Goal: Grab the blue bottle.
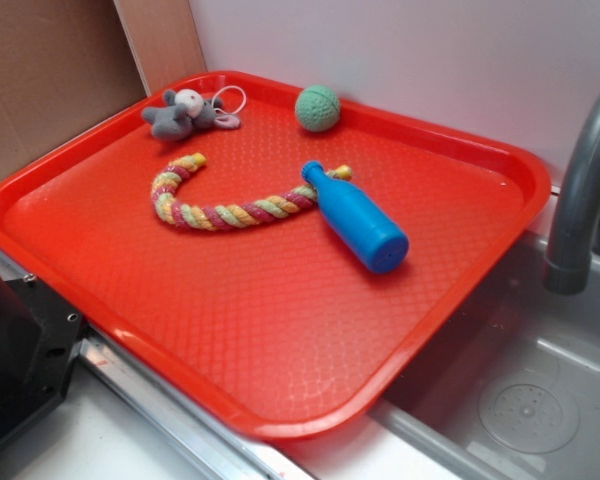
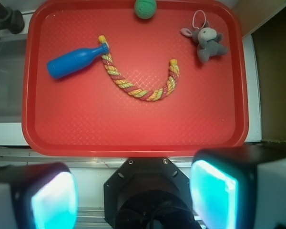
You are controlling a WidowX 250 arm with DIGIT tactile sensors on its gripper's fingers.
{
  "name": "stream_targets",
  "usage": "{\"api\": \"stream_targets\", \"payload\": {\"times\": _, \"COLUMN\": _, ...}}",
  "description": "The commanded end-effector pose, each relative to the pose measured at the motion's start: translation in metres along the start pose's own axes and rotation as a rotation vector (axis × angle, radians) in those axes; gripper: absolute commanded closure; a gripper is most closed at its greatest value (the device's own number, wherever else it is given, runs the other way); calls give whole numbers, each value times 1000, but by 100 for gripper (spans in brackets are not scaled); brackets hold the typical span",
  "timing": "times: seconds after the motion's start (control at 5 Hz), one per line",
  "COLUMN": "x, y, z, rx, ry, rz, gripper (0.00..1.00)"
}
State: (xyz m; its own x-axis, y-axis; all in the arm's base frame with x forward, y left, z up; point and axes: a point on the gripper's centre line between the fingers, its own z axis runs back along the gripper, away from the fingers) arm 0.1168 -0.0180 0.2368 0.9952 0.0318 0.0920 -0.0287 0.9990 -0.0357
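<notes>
Small bright blue plastic bottle lying on red plastic tray, neck touching braided rope; gripper wide, empty.

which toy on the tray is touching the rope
The blue bottle: its neck meets one end of the rope. The green ball and grey plush lie apart.

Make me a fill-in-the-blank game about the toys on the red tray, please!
1. The blue bottle is lying on its ____.
2. The bottle's neck touches one end of the ____.
3. The green ball sits near the tray's far ____.
4. The gripper is wide ____, holding nothing.

Missing words: side; rope; edge; open
</notes>
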Motion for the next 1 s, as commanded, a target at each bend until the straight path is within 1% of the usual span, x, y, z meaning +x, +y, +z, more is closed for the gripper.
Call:
{"api": "stream_targets", "payload": {"times": 0.0, "x": 0, "y": 0, "z": 0, "rx": 0, "ry": 0, "rz": 0, "gripper": 0}}
{"api": "stream_targets", "payload": {"times": 0.2, "x": 11, "y": -1, "z": -2, "rx": 42, "ry": 21, "rz": 122, "gripper": 0}}
{"api": "stream_targets", "payload": {"times": 0.4, "x": 18, "y": -6, "z": -9, "rx": -38, "ry": 30, "rz": 380, "gripper": 0}}
{"api": "stream_targets", "payload": {"times": 0.6, "x": 30, "y": -12, "z": -15, "rx": -77, "ry": 20, "rz": 631, "gripper": 0}}
{"api": "stream_targets", "payload": {"times": 0.8, "x": 52, "y": -26, "z": -31, "rx": -129, "ry": 11, "rz": 885, "gripper": 0}}
